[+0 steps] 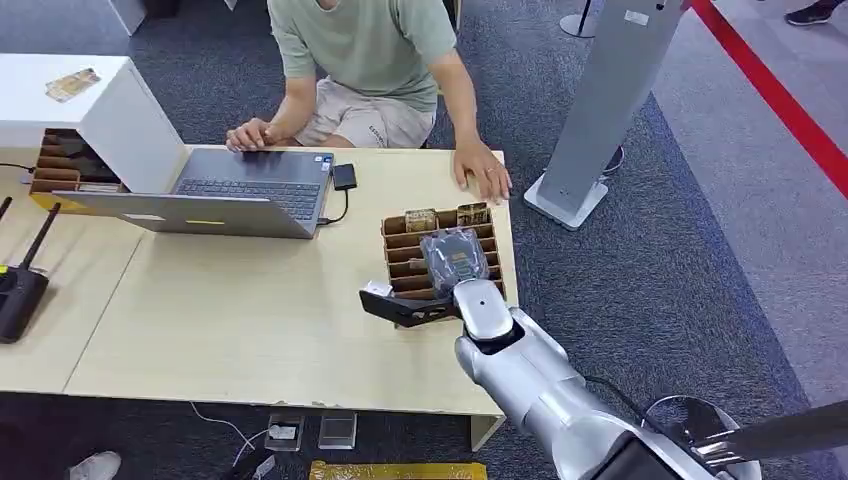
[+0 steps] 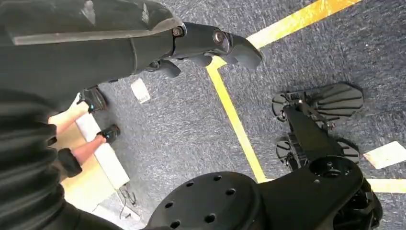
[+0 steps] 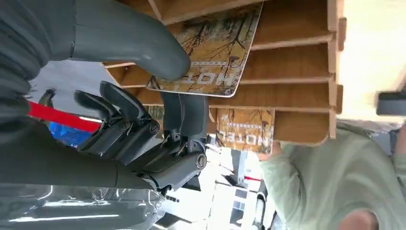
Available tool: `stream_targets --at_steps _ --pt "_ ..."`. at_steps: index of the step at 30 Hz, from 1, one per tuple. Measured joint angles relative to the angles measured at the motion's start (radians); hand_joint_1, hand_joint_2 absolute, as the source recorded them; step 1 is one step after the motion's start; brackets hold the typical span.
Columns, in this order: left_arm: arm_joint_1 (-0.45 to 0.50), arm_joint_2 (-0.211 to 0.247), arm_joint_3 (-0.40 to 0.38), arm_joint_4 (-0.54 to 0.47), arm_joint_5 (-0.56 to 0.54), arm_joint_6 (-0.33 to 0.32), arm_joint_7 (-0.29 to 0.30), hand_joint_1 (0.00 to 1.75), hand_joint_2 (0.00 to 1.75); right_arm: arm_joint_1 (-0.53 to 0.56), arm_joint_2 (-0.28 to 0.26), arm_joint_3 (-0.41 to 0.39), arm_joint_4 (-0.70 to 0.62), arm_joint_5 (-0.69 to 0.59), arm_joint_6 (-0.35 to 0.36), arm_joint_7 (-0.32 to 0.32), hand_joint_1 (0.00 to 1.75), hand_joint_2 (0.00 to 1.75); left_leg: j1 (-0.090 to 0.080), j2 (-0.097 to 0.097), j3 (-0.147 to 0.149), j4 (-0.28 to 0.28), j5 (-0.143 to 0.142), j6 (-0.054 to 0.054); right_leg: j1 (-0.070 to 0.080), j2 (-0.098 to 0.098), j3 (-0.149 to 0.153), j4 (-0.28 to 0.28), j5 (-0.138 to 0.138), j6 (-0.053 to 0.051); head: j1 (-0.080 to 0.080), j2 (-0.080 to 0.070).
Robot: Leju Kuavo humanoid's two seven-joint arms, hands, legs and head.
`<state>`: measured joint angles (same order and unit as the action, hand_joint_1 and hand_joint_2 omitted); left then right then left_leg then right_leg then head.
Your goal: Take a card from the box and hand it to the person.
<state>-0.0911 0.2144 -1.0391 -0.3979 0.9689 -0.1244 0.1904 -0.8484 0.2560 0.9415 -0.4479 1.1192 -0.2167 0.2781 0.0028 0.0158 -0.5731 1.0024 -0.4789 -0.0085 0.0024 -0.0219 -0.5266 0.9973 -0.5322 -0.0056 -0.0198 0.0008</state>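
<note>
A brown cardboard box with slotted dividers stands near the table's right edge. My right hand is over its near rows. In the right wrist view the thumb and a finger pinch a tree-patterned hotel card, which is tilted across the dividers. Another such card stands in the far row, where the head view shows two cards. The person sits across the table with one hand flat beside the box. My left hand hangs over the floor, holding nothing.
An open laptop with a black plugged-in device lies left of the box. A black router sits at the table's left end, behind it a white box. A grey stand rises right of the table.
</note>
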Motion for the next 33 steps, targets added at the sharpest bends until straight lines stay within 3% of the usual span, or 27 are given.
stream_targets --at_steps 4,9,17,24,28,33 --pt "0.0 0.0 0.0 0.0 0.002 0.001 -0.002 0.0 1.75 0.0 -0.007 -0.016 -0.021 -0.023 -0.036 -0.019 1.75 1.75 0.0 0.0 0.0 0.0 0.0 0.0 0.0 0.0 0.0 0.0 0.0 0.0 0.0 0.0" --pt "0.001 0.0 0.0 0.0 0.006 -0.001 -0.002 0.0 1.75 0.013 -0.05 -0.046 -0.124 -0.021 -0.025 -0.018 1.75 1.75 0.0 0.0 0.0 0.0 0.0 0.0 0.0 0.0 0.0 0.0 0.0 0.0 0.0 0.0" --pt "0.006 0.006 0.0 0.001 -0.011 -0.019 -0.034 0.0 1.75 0.08 -0.175 -0.123 -0.514 0.034 0.118 0.025 1.75 1.75 0.0 0.0 0.0 0.0 0.0 0.0 0.0 0.0 0.0 0.0 0.0 0.0 0.0 0.0" --pt "0.007 0.011 0.0 0.001 -0.03 -0.03 -0.035 0.0 1.75 0.112 -0.258 -0.184 -0.8 0.06 0.151 0.039 1.75 1.75 0.0 0.0 0.001 0.0 0.0 0.0 0.0 0.0 0.0 0.0 0.0 0.0 -0.001 0.0" --pt "0.007 0.014 0.0 0.001 -0.042 -0.029 -0.028 0.0 1.75 0.092 -0.286 -0.211 -0.864 0.069 0.141 0.043 1.75 1.75 0.0 0.0 0.0 0.0 0.0 0.0 0.0 0.0 0.0 0.0 0.001 0.0 0.0 0.0" --pt "0.005 0.014 0.0 0.0 -0.053 -0.02 -0.012 0.0 1.75 0.025 -0.291 -0.23 -0.846 0.099 0.09 0.016 1.75 1.75 0.0 0.0 0.0 0.0 0.0 0.0 0.0 0.0 0.0 0.0 0.001 0.0 0.0 0.0"
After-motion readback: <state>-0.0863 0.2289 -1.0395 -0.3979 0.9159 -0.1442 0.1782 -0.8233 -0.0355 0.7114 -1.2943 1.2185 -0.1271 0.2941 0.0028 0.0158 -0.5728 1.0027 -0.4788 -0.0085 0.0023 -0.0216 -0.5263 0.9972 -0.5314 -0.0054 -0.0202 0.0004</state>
